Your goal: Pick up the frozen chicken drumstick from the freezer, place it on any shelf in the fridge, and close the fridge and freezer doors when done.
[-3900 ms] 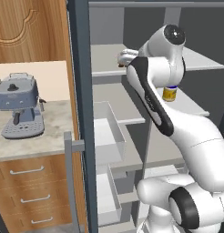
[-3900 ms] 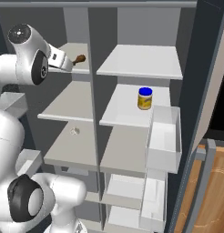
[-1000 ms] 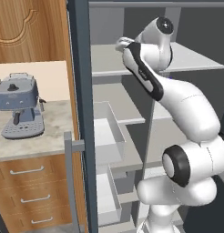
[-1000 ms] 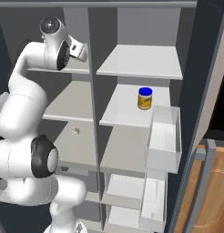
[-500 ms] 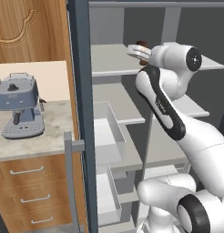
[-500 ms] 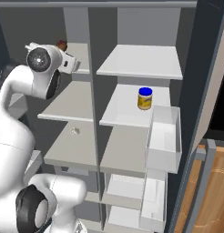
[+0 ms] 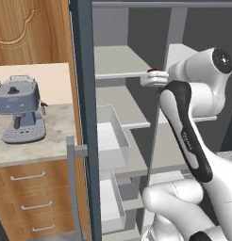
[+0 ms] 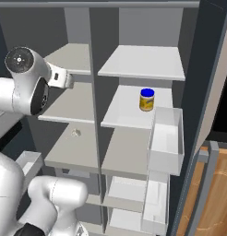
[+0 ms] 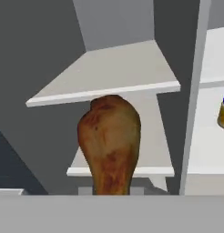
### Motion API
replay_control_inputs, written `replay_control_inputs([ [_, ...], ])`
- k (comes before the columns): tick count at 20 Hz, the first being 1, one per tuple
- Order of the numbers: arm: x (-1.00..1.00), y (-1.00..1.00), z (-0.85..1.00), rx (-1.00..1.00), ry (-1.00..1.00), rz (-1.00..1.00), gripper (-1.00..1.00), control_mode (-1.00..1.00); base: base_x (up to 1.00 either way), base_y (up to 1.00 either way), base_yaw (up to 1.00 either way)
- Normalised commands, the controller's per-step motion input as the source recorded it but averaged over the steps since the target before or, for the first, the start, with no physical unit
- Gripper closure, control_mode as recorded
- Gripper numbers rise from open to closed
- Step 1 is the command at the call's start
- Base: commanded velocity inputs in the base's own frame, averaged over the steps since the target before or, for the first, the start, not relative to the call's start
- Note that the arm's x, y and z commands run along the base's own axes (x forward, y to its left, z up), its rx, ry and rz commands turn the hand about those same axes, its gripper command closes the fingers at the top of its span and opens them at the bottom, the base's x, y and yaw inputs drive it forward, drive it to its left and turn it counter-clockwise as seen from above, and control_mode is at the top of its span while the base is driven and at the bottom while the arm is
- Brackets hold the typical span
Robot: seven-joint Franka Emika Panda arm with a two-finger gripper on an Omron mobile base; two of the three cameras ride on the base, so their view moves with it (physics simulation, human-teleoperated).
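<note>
Drumstick (image 9: 109, 143) lengthwise along tool's view, rounded head far end.

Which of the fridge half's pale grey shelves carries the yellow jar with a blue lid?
The second shelf from the top on the right: the jar stands on it, unlike the top shelf above.

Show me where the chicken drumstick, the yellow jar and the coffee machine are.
chicken drumstick (image 9: 110, 143), hand view, middle of its brown body.
yellow jar (image 8: 146, 102), right base view, its yellow side under the blue lid.
coffee machine (image 7: 21, 109), left base view, front of its grey-blue body.
</note>
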Motion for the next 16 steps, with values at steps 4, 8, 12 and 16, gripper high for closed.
replay_control_inputs([
  [4, -1.0, -0.95, -0.68, -0.12, 0.13, -0.09, 1.0, -1.0, 0.0, 0.0, 0.0],
  [8, -0.32, -1.0, -0.02, -0.07, -0.07, -0.24, 1.0, -1.0, 0.0, 0.0, 0.0],
  [12, 0.67, -1.0, 0.02, -0.05, -0.07, -0.26, 1.0, -1.0, 0.0, 0.0, 0.0],
  [16, 0.99, -1.0, 0.18, 0.0, -0.07, -0.18, 1.0, -1.0, 0.0, 0.0, 0.0],
])
